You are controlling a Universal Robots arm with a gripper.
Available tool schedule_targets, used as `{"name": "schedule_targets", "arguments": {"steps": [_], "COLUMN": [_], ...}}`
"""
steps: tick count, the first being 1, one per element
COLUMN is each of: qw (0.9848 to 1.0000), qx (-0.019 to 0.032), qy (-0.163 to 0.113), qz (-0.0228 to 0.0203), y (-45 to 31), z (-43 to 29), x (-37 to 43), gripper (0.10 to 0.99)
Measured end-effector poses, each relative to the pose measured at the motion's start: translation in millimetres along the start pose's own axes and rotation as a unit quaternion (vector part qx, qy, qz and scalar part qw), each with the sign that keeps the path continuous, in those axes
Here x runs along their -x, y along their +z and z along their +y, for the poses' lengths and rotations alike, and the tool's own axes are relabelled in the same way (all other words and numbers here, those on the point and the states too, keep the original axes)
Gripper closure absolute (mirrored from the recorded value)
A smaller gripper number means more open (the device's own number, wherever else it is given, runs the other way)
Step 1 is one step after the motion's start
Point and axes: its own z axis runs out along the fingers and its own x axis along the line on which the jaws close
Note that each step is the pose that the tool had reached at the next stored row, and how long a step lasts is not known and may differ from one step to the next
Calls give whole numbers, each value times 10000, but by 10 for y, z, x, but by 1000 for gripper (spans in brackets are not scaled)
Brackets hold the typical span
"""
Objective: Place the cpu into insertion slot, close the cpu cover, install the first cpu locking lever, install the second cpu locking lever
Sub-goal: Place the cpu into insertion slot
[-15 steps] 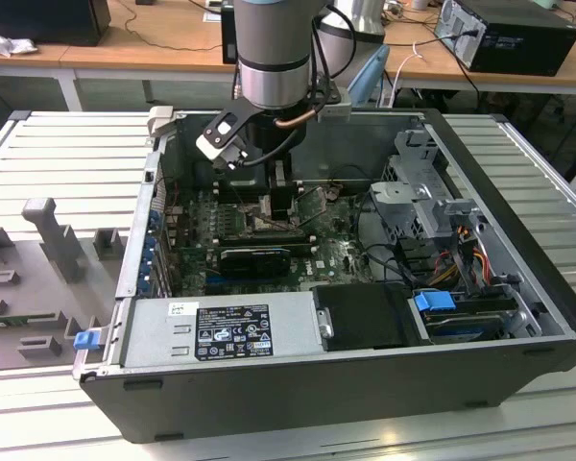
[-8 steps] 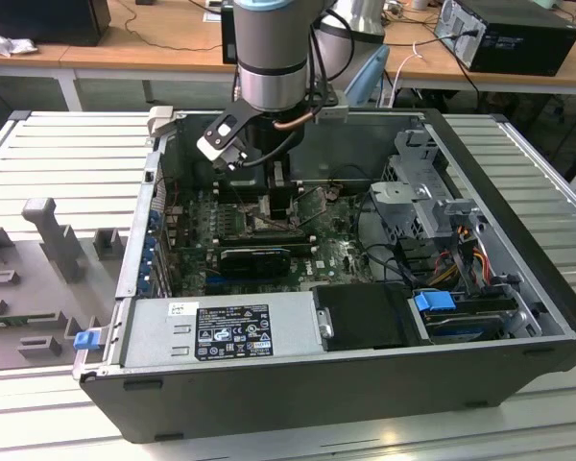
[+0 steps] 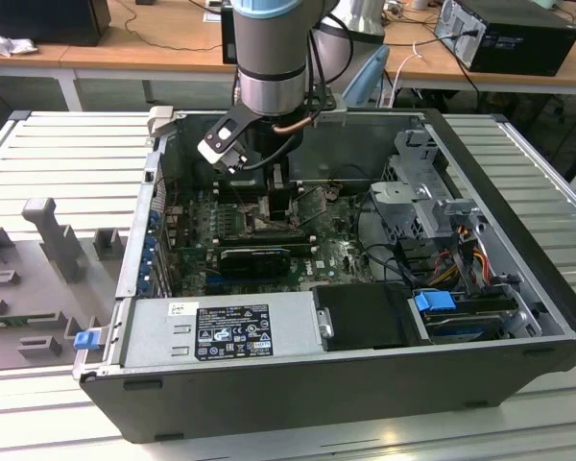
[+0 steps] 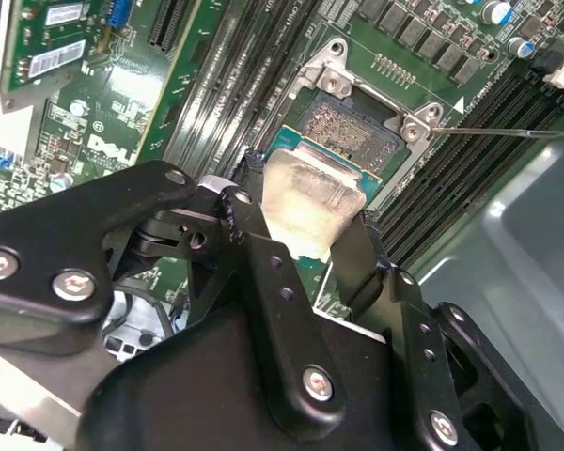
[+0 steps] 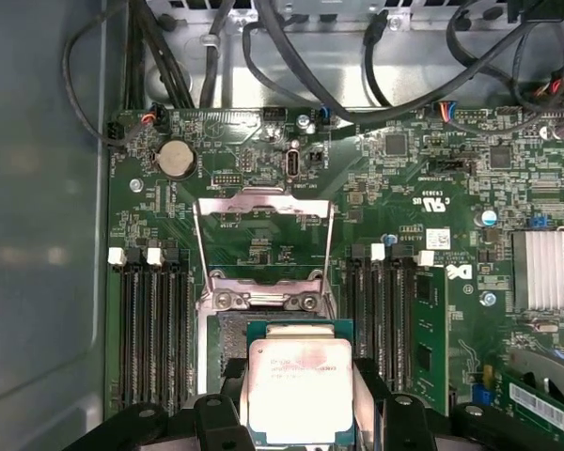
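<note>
Claw (image 5: 299, 390) clamped on cpu (image 5: 299, 371) by opp. edges, over insertion slot (image 5: 227, 343). Prob. light, stiff, fragile underside; edge grip best.

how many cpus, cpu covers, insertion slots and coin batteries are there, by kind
cpu: 1
cpu cover: 1
insertion slot: 1
coin battery: 1
total: 4

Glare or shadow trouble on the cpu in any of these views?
First wrist view: glare washes the cpu top near white, print faint. Second wrist view: a bright sheen on the cpu lid, while the insertion slot is evenly lit. Exterior view: the motherboard lies dim inside the case, under the arm.
</note>
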Motion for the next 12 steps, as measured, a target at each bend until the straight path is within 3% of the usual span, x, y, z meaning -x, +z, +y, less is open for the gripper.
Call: {"name": "schedule_targets", "arguments": {"steps": [10,12], "qw": [10000,10000], "qx": [3,3], "qy": [91,91], "qz": [-5,-4], "y": [128,185], "z": [-84,-90], "x": [-21,-37], "gripper": [557,557]}}
